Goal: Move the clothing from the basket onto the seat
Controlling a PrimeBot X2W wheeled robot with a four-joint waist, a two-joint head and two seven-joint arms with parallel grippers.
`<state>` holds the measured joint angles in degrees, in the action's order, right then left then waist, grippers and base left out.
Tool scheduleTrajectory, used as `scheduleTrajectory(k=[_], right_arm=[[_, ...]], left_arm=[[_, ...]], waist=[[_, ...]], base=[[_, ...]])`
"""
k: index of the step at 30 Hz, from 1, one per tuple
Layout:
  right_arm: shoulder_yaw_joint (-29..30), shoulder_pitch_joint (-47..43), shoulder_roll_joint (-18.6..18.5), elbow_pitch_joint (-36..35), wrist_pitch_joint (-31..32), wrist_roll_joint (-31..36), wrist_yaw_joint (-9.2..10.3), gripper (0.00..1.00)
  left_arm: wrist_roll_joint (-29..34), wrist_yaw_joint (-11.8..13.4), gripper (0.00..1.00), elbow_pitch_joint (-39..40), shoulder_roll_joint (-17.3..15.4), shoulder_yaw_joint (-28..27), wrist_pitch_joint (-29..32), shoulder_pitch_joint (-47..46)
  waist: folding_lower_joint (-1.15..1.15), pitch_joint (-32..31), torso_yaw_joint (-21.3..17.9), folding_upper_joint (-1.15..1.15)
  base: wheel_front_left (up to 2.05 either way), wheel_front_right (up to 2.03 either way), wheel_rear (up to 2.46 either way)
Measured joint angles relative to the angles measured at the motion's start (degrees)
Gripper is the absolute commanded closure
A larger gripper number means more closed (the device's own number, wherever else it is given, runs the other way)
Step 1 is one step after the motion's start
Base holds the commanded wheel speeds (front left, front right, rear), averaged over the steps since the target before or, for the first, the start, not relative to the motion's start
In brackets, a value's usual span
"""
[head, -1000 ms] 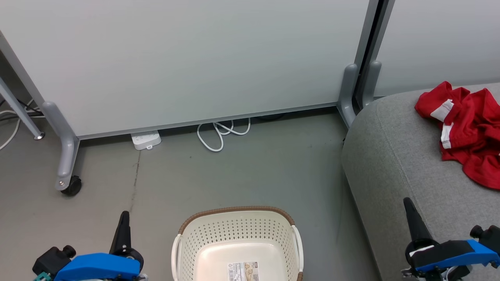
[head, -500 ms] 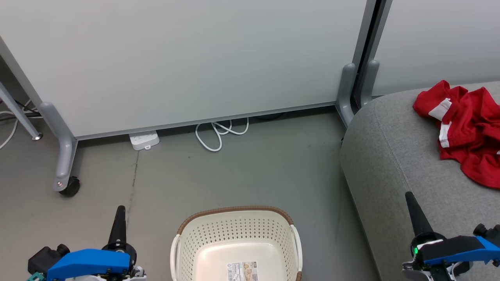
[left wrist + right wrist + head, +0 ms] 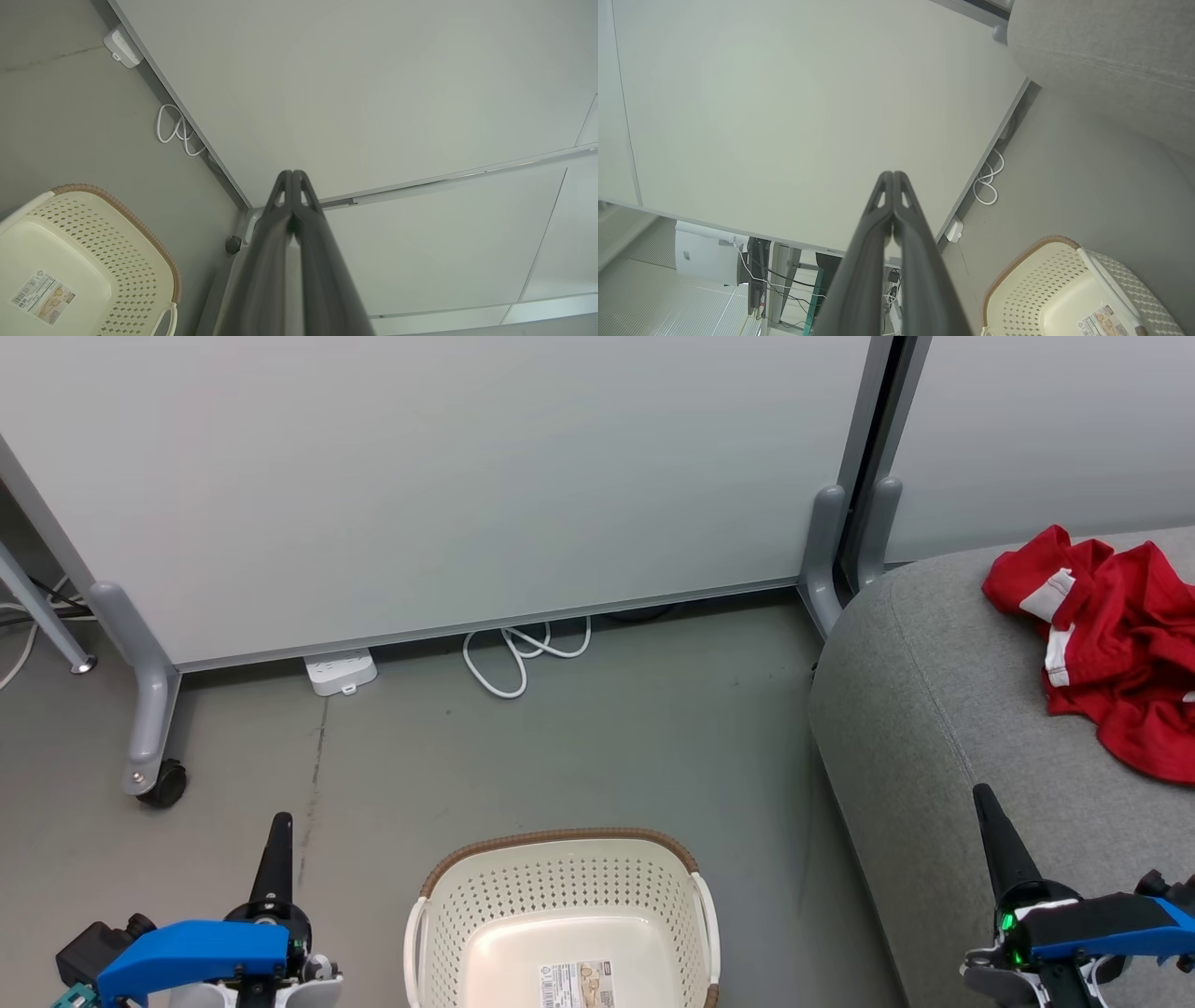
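Red clothing (image 3: 1116,653) with white stripes lies crumpled on the grey seat (image 3: 952,728) at the right of the head view. The cream basket (image 3: 560,915) with a brown rim stands on the floor at bottom centre, holding nothing but a label; it also shows in the left wrist view (image 3: 84,261) and the right wrist view (image 3: 1064,298). My left gripper (image 3: 278,826) is shut with nothing in it, left of the basket, its fingers pressed together (image 3: 292,177). Over the seat's front edge, my right gripper (image 3: 985,800) is shut and holds nothing (image 3: 893,177).
A pale partition panel (image 3: 448,476) on grey castor legs (image 3: 149,728) stands behind the basket. A white power strip (image 3: 341,672) and a coiled white cable (image 3: 518,653) lie at its foot. Grey floor (image 3: 579,747) lies between the basket and the panel.
The whole picture has drifted slightly left and up, so the camera has moved. Both grippers' fingers have risen a little in the head view. The clothing and basket stay put.
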<state>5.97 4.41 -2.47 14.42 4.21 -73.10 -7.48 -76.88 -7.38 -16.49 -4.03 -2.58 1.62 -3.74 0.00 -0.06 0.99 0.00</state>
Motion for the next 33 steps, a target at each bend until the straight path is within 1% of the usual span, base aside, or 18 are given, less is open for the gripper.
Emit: scheduleTrajectory(k=[33], right_arm=[[0.4, 1.2, -0.2, -0.3, 1.8, -15.3, 0.00, 1.00]], left_arm=[[-12.4, 0.0, 1.00, 1.9, 0.8, -2.9, 3.9, -1.7]], waist=[[0.00, 0.2, -0.8, 0.00]], base=[[0.00, 0.00, 0.00]])
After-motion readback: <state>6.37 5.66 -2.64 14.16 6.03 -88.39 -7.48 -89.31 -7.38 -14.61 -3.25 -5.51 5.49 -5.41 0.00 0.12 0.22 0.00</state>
